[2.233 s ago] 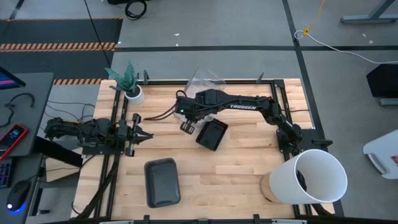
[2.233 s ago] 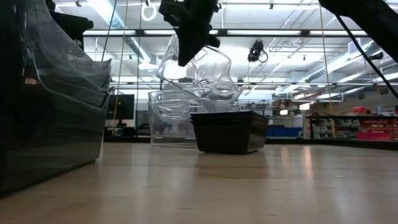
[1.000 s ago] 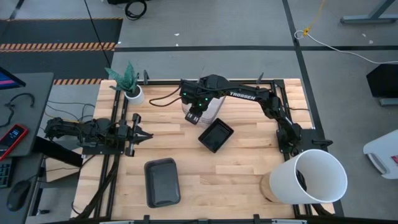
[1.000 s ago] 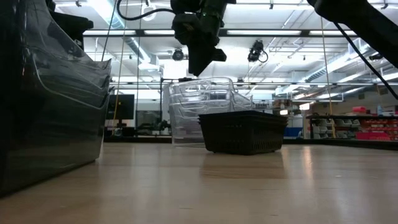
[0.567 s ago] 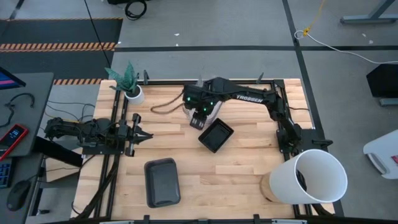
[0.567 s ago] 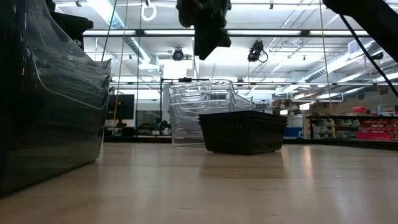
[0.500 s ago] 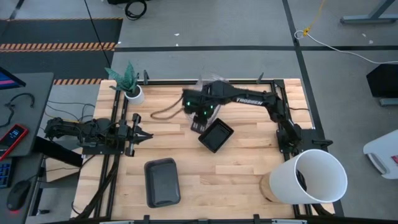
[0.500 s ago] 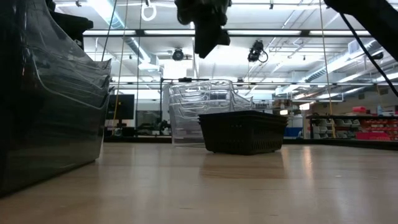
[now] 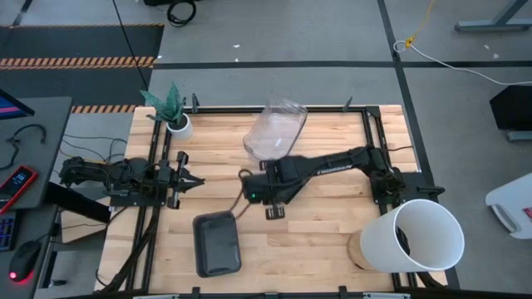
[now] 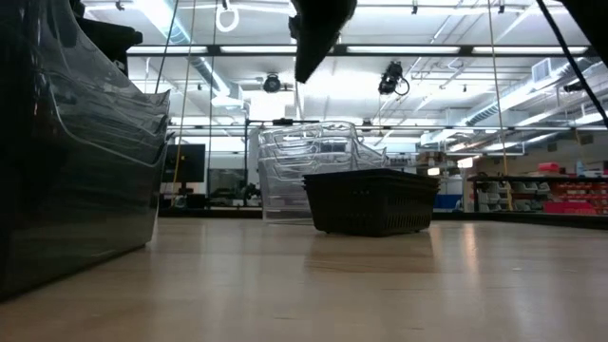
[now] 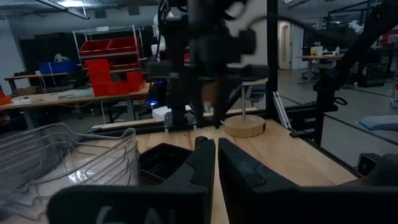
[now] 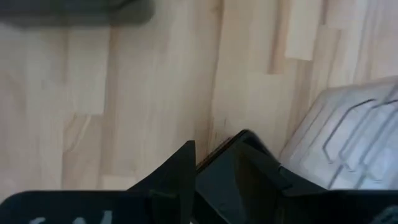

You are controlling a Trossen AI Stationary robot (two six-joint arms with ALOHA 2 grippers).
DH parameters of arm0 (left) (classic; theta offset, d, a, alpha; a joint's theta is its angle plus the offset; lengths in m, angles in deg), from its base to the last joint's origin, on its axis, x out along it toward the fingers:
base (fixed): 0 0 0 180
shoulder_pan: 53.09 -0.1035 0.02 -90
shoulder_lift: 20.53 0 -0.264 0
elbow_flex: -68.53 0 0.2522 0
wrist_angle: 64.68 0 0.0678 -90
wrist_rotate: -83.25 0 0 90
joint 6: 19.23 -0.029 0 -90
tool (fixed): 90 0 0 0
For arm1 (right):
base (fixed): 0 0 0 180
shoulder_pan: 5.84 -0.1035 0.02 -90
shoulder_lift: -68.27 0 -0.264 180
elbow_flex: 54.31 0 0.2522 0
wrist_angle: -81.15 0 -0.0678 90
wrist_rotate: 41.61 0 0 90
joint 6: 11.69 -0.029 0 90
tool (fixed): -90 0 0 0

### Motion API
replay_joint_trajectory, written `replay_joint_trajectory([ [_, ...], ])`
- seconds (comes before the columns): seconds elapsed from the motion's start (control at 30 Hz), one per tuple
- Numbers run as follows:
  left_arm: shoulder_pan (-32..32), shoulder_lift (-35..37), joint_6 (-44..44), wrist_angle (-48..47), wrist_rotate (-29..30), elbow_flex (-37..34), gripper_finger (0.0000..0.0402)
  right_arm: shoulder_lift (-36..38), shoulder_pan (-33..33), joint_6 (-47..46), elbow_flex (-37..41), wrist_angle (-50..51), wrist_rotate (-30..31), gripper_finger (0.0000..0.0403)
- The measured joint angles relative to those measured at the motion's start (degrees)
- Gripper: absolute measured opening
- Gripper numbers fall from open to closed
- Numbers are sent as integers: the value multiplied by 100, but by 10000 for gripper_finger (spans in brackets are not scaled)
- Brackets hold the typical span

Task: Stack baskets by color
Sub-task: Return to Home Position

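Observation:
A nested stack of clear baskets (image 9: 274,133) (image 10: 309,171) rests on its base at the far middle of the table. A black slotted basket (image 10: 370,201) (image 11: 165,163) stands just nearer; in the high view my right arm covers it. A smoky dark-grey basket (image 9: 217,243) lies bottom-down toward the near edge. My right gripper (image 9: 274,211) (image 10: 308,66) hangs well above the wood between the black and smoky baskets, pointing steeply down, fingers slightly apart with nothing between them. My left gripper (image 9: 189,178) waits shut at the table's left side.
A lamp with a big white shade (image 9: 420,237) stands on a wooden disc at the near right corner. A small white plant pot (image 9: 177,124) sits at the far left. Black frame rails (image 9: 154,208) run along the left and right sides. Bare wood (image 9: 316,241) lies right of the smoky basket.
My right gripper has swung from above the clear stack toward the table's near edge, past the black basket and closer to the smoky basket, rolling about its own axis while staying high. The top clear basket, tilted up before, has settled into its stack, and the black basket has shifted slightly; the smoky basket has kept its place.

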Motion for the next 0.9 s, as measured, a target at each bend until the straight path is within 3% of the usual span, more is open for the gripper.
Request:
replay_joint_trajectory([
  [0.33,0,2,-1,1,1,0,32,0,-366,-304,797,618,874,102],
  [0.5,0,2,0,-2,-2,0,34,239,-532,-461,1355,456,924,81],
  [0.73,0,2,-2,-3,-2,0,24,1488,-583,-606,2978,-402,870,44],
  [0.9,0,2,-2,-1,-2,0,27,2721,-532,-599,4334,-1553,359,17],
])
